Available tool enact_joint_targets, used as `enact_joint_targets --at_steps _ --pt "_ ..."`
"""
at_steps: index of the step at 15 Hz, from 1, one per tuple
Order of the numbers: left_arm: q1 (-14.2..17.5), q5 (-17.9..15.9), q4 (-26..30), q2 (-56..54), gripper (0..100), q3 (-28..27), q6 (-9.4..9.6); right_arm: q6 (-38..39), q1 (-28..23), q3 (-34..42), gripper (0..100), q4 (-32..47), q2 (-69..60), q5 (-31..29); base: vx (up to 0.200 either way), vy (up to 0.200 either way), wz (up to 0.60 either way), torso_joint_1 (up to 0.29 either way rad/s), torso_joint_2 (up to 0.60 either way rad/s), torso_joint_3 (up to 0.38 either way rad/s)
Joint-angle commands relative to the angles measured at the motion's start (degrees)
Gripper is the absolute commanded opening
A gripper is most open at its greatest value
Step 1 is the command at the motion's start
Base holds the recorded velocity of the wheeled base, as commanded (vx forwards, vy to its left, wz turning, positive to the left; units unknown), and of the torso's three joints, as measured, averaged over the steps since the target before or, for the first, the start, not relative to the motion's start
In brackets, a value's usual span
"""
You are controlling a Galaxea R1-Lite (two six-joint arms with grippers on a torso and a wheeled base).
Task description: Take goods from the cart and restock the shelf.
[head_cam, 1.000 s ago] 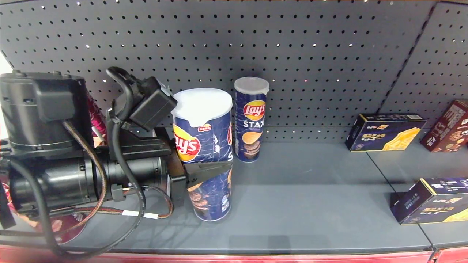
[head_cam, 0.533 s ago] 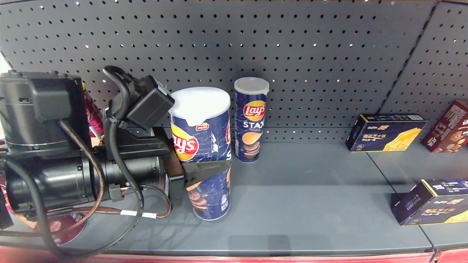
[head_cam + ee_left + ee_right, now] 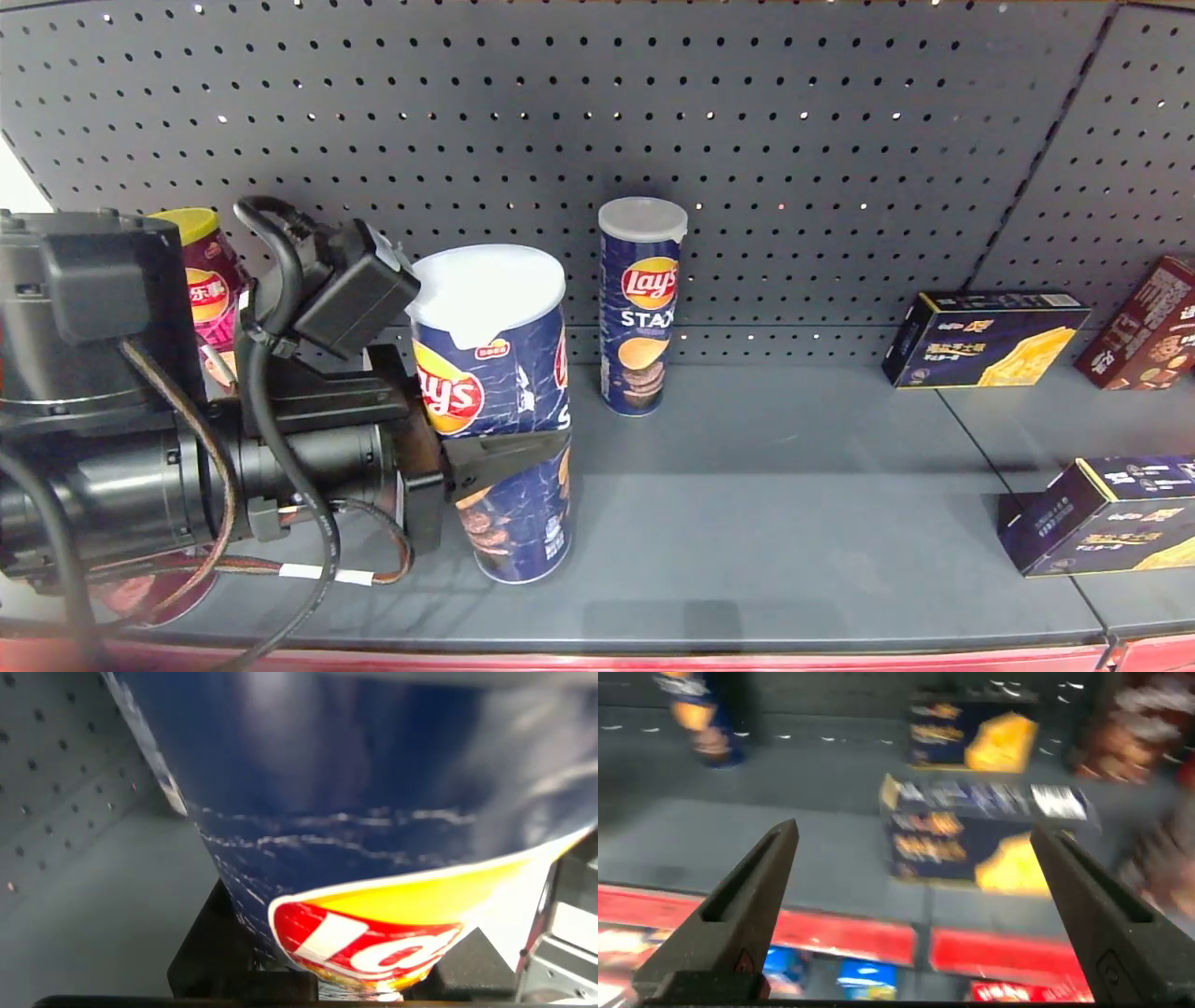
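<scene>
Head view: the left hand (image 3: 519,450) grips the blue chip can (image 3: 490,373), slightly tilted, over the shelf (image 3: 794,523); the right hand (image 3: 915,838) is out of frame.

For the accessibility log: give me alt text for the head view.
The left gripper is shut on a blue chip can near the front of the grey shelf. A second blue can stands behind it by the pegboard; dark blue boxes lie to the right.

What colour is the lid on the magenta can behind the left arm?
Yellow. The lid shows best in the head view.
</scene>
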Motion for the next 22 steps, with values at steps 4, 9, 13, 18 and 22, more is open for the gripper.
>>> enact_joint_targets --at_steps 4,9,13,18,22 --pt "1.0 0.1 -0.1 -3.0 0 3.8 -0.23 0.6 12.2 -5.7 100 -4.0 20.3 1.9 0.000 0.000 0.00 0.000 0.00 0.000" --pt "1.6 -0.1 -0.1 -2.9 0 3.6 -0.14 1.2 18.8 -11.5 100 -5.2 30.4 2.9 0.000 0.000 0.00 0.000 0.00 0.000" --pt "1.6 -0.1 -0.1 -2.9 0 3.6 -0.14 1.3 22.6 -14.0 100 -13.2 37.6 4.0 0.000 0.000 0.00 0.000 0.00 0.000" --pt "1.6 0.0 -0.1 -2.9 0 3.7 -0.14 -3.3 22.8 -16.9 100 -20.0 47.2 8.1 0.000 0.000 0.00 0.000 0.00 0.000" --pt "1.6 0.0 -0.1 -2.9 0 3.8 -0.14 -4.3 22.6 -15.2 100 -31.9 51.7 18.9 0.000 0.000 0.00 0.000 0.00 0.000"
